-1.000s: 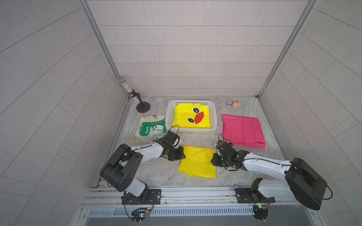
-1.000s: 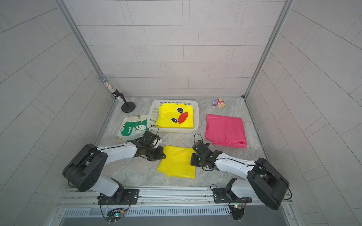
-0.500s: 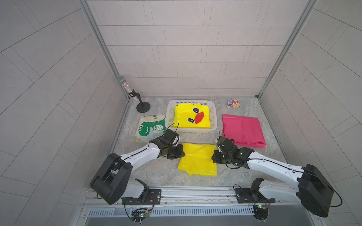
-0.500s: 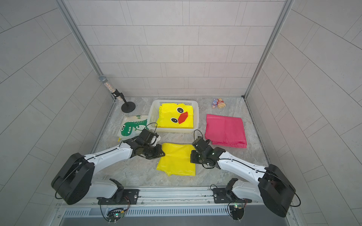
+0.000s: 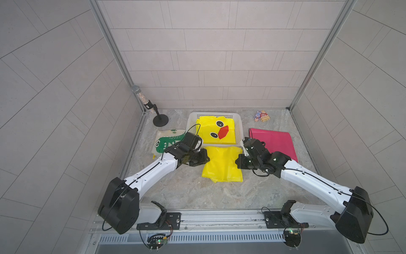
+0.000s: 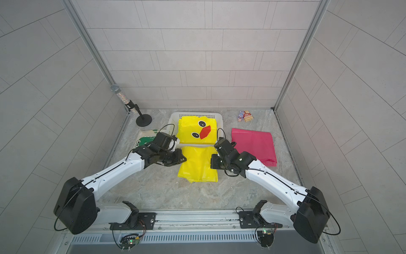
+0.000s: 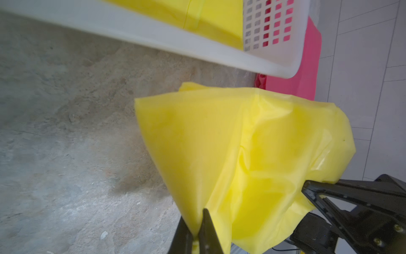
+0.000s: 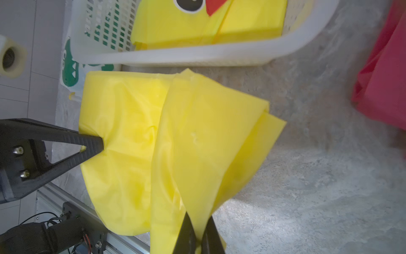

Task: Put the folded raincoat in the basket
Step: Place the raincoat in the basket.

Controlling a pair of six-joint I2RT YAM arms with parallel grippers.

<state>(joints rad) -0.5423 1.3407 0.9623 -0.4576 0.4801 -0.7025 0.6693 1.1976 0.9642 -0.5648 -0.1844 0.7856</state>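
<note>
Yellow raincoat (image 5: 222, 163) pinched both sides

It hangs before the near rim of the basket (image 5: 214, 114) — left gripper (image 5: 206, 158) and right gripper (image 5: 238, 162) each pinch a side edge, arms reaching inward; open table (image 5: 219, 198) toward its front edge

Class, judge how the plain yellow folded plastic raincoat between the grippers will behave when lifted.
Probably floppy: the yellow plastic raincoat sags, creased, between left gripper and right gripper. Likely light: two edge pinches carry it.

We see pale gray tile walls (image 5: 208, 55) on three sides, a stony gray floor (image 5: 197, 193), and soft, even light.
</note>
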